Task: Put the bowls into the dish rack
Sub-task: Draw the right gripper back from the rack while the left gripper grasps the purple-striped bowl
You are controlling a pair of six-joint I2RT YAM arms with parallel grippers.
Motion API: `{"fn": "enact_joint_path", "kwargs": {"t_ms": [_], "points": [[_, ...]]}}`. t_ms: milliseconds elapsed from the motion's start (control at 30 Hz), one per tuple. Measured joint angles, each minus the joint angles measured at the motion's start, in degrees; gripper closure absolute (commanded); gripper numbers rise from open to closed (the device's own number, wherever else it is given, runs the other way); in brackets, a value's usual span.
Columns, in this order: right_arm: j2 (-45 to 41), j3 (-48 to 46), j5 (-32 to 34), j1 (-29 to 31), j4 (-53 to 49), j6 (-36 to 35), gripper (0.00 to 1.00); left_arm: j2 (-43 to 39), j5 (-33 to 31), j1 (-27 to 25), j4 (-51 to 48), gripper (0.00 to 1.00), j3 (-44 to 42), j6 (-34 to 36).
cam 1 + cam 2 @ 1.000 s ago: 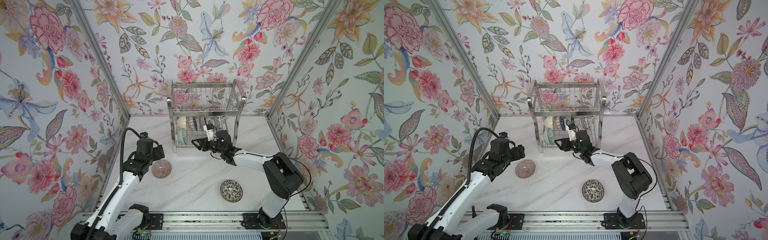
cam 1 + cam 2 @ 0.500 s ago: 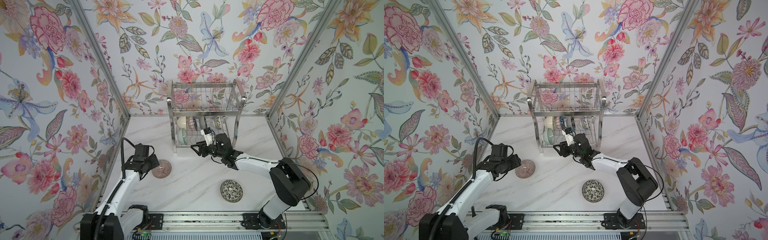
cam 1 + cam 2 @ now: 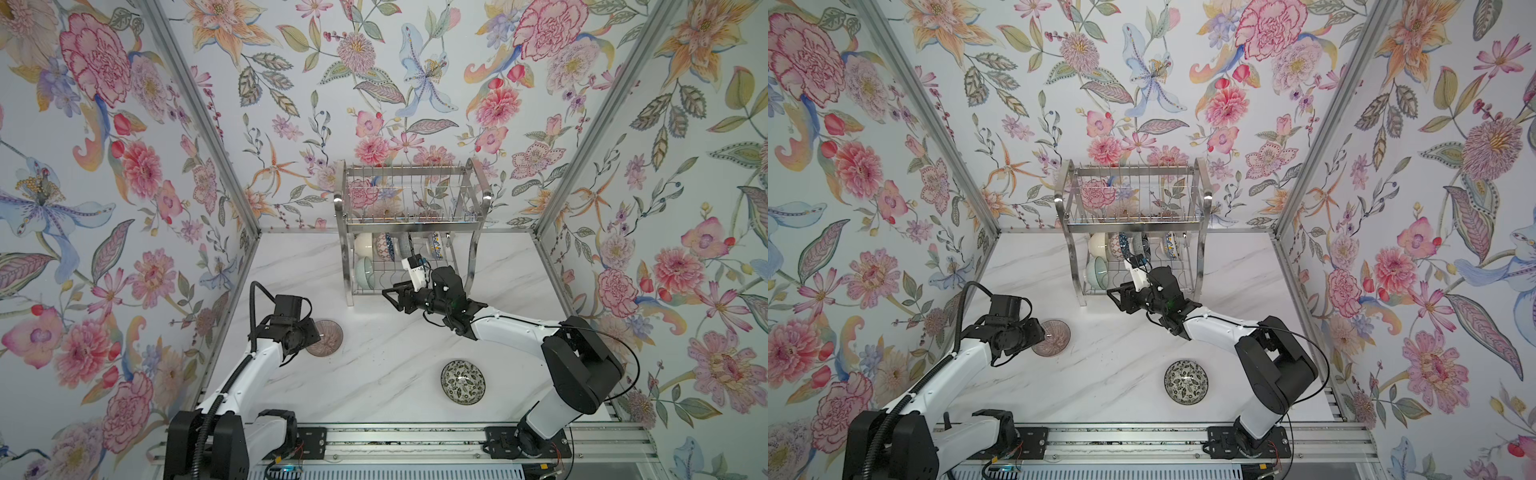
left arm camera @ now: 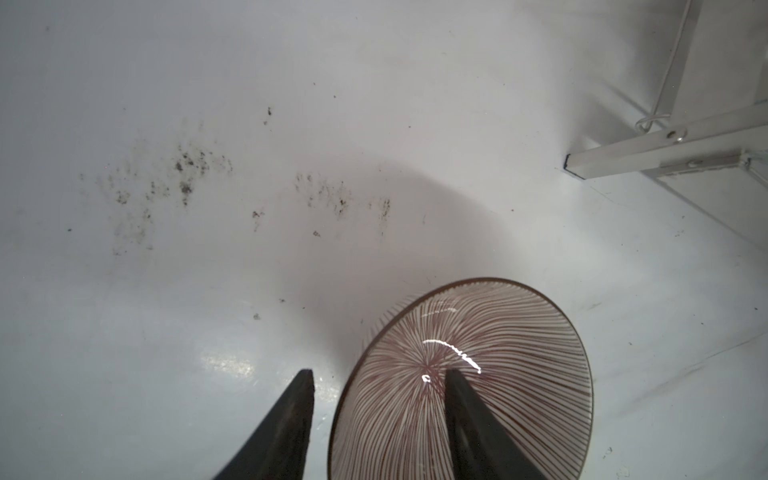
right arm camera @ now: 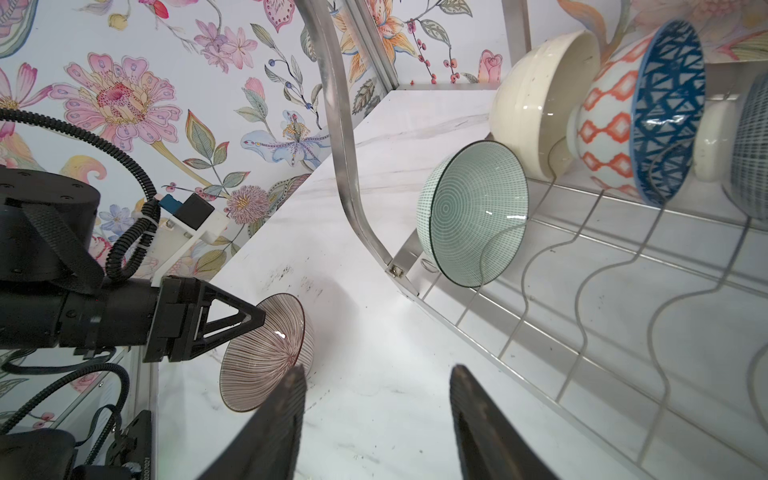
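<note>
A mauve ribbed bowl (image 3: 330,338) (image 3: 1055,337) sits on the white table at the left. My left gripper (image 3: 311,333) (image 4: 378,374) is closing over its rim (image 4: 519,353), with one finger inside the bowl and the other outside. The right wrist view also shows this gripper at the mauve bowl (image 5: 266,353). My right gripper (image 3: 392,297) (image 5: 376,370) hangs open and empty just in front of the dish rack (image 3: 409,226) (image 3: 1133,226). A black-white leafy bowl (image 3: 463,381) (image 3: 1185,381) lies upright near the front.
On the rack's lower shelf, a cream bowl (image 5: 536,104), a pale green bowl (image 5: 469,212), a blue lattice bowl (image 5: 665,108) and others stand on edge. The rack's side frame (image 5: 345,124) is close to my right gripper. Floral walls enclose the table on three sides.
My left arm has come down beside the mauve bowl and its gripper is closing over the rim. My right gripper has drawn back a little from the rack, staying open.
</note>
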Motion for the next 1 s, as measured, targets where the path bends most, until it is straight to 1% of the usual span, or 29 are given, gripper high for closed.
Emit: {"fn": "enact_joint_path", "kwargs": {"t_ms": [33, 167, 233, 400, 533, 767, 833, 1000], "points": [[0.00, 0.00, -0.02, -0.11, 0.00, 0.00, 0.43, 0.35, 0.00, -0.35, -0.02, 0.58, 0.00, 0.02], [0.00, 0.00, -0.15, -0.42, 0.02, 0.02, 0.43, 1.33, -0.39, -2.23, -0.04, 0.59, 0.00, 0.46], [0.00, 0.00, -0.15, -0.63, 0.02, 0.02, 0.43, 1.73, -0.61, -3.32, -0.13, 0.66, 0.00, 0.48], [0.00, 0.00, -0.15, -0.90, 0.00, 0.02, 0.43, 1.99, -1.66, -5.66, -0.48, 0.74, 0.00, 0.79], [-0.09, 0.00, -0.11, -1.33, -0.04, 0.02, 0.43, 2.51, -1.70, -7.72, -0.46, 0.84, 0.00, 0.70], [-1.70, -0.02, 0.07, -1.97, -0.55, -0.24, 0.43, 2.64, -1.66, -10.93, -0.26, 0.86, 0.00, 0.33], [-2.03, -0.02, 0.07, -1.99, -0.66, -0.52, 0.43, 2.64, -1.62, -12.33, 0.22, 0.90, -0.02, -0.35], [-2.40, -0.17, 0.59, -1.99, -1.73, -1.55, 0.43, 2.58, -1.33, -16.33, 1.68, 0.94, -0.04, -1.42]]}}
